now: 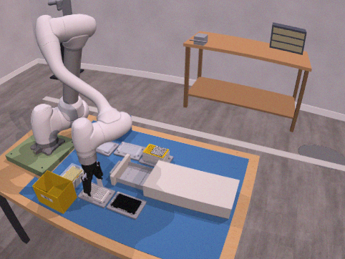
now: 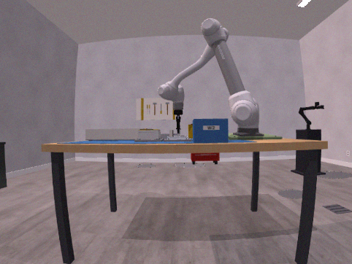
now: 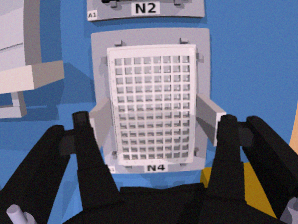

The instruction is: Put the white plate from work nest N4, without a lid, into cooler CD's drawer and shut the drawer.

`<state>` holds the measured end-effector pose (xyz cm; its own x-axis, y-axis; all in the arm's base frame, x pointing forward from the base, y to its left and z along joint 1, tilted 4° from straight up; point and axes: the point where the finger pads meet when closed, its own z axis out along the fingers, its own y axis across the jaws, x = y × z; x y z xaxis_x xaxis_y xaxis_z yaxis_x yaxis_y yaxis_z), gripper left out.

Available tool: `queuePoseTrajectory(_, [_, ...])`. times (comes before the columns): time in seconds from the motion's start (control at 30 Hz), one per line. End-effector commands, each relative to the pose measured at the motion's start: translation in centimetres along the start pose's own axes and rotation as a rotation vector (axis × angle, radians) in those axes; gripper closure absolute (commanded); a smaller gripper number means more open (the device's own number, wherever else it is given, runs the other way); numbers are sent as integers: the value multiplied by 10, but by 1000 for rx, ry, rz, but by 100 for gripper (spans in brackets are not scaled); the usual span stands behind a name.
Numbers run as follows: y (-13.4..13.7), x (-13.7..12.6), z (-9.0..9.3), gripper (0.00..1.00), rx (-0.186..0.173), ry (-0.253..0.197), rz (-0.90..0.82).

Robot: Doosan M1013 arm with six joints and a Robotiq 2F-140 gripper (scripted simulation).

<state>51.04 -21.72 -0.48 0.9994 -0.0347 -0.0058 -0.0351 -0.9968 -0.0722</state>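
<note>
The white plate [image 3: 153,103] lies flat, without a lid, in the work nest N4 [image 3: 154,167]; it also shows in the top view [image 1: 98,193]. My gripper [image 3: 153,108] is low over it, open, one finger at each long side of the plate, with small gaps on both sides. In the top view the gripper [image 1: 91,180] points straight down at the nest. The cooler CD [image 1: 193,187] has its drawer [image 1: 133,174] pulled out toward the arm's base, bar handle [image 1: 119,169] in front. The drawer's floor looks empty.
A black plate [image 1: 126,204] sits in nest N2 [image 3: 145,8] beside N4. A yellow bin [image 1: 54,191] stands close on the other side, and a blue bin [image 2: 210,130] shows in the exterior view. A yellow-topped tip box [image 1: 156,151] and more nests lie behind the drawer.
</note>
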Motion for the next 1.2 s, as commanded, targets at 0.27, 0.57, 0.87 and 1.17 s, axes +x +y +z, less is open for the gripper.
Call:
queuePoseTrajectory(0.27, [0, 0, 0, 44, 0, 0, 0])
queuePoseTrajectory(0.57, [0, 0, 0, 100, 0, 0, 0])
queuePoseTrajectory(0.87, [0, 0, 0, 100, 0, 0, 0])
queuePoseTrajectory(1.17, [0, 0, 0, 100, 0, 0, 0])
